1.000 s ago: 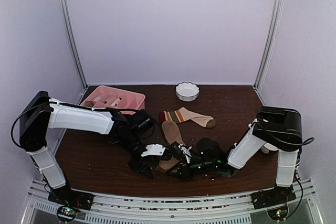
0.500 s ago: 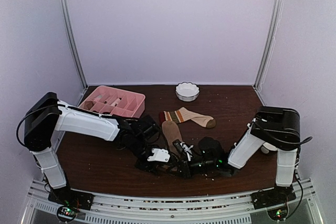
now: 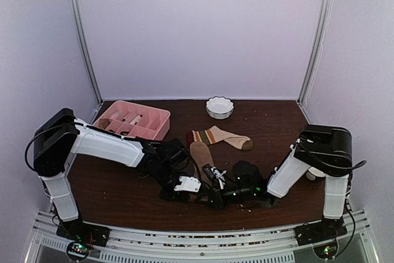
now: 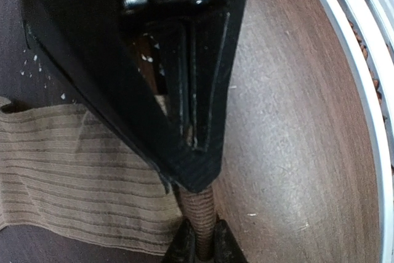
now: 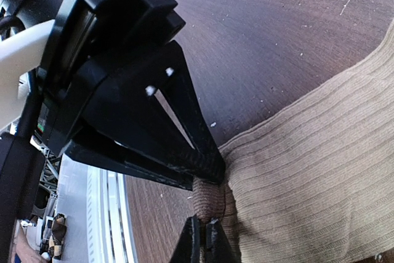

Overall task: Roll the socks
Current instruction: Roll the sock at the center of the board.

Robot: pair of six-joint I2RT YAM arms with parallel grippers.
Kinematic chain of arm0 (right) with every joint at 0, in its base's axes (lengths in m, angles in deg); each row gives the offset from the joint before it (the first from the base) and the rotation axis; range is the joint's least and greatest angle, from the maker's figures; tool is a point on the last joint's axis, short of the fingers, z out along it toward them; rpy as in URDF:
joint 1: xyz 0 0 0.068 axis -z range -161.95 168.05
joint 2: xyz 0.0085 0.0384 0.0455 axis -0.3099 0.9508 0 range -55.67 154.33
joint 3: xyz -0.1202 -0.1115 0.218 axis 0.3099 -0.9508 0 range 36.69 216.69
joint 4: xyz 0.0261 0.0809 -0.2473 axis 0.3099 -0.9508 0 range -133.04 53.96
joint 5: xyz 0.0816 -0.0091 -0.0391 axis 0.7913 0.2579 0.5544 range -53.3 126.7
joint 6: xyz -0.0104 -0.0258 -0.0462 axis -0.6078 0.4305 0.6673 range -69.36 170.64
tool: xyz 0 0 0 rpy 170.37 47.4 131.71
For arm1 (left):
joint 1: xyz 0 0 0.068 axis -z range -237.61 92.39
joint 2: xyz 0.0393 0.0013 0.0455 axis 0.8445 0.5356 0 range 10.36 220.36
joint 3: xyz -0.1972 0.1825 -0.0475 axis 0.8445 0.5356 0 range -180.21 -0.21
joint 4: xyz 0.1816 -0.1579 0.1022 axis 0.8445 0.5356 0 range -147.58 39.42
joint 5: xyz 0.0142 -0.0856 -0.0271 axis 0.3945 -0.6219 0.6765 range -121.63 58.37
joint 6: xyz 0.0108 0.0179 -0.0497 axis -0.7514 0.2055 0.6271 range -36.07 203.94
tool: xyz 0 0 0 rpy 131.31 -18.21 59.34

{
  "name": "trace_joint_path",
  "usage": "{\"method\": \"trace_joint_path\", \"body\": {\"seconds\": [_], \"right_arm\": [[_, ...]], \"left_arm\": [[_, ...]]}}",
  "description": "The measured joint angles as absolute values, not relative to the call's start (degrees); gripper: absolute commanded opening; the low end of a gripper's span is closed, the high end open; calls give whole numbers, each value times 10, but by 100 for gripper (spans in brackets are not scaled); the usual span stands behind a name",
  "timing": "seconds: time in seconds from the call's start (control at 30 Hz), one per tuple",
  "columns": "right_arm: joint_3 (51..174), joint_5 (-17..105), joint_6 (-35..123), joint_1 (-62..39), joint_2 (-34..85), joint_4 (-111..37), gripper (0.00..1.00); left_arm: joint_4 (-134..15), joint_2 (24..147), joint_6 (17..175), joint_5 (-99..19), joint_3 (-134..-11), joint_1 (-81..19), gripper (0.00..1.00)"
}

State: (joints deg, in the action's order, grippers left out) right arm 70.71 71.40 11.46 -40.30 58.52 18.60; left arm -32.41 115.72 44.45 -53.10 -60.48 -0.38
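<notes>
The plain tan-brown ribbed sock (image 3: 200, 151) lies lengthwise in the middle of the table, its near end bunched between both grippers. My left gripper (image 3: 184, 186) is shut on that bunched end (image 4: 198, 210), with the flat ribbed part (image 4: 80, 170) spreading to the left in the left wrist view. My right gripper (image 3: 210, 193) faces it tip to tip and pinches the same fold (image 5: 208, 200), jaws closed on the knit. The right wrist view shows the sock's body (image 5: 320, 170) on the right. The striped-cuff sock (image 3: 220, 136) lies flat just beyond, untouched.
A pink compartment tray (image 3: 157, 125) stands at the back left and a white scalloped bowl (image 3: 220, 108) at the back centre. The metal rail (image 4: 363, 90) of the table's near edge runs close to both grippers. Crumbs dot the dark wood.
My left arm has slid right and met the right gripper at the sock's near end. Its jaws have closed on the bunched knit. The right arm has held still.
</notes>
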Motion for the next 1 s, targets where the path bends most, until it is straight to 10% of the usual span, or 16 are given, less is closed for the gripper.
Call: {"method": "trace_joint_path", "body": {"seconds": [0.37,0.43,0.47,1.0], "right_arm": [[657,672,130,-404,529,168,53],[634,649,142,-404,494,152,96],[621,638,150,-404,476,145,100],[431,277,195,-406,75,-18,97]], "left_arm": [[-279,1203,467,-551,-668,-8,0],[-258,1217,475,-572,-688,-13,0],[-247,1224,479,-581,-697,-17,0],[-62,1307,498,-710,-788,-52,0]]}}
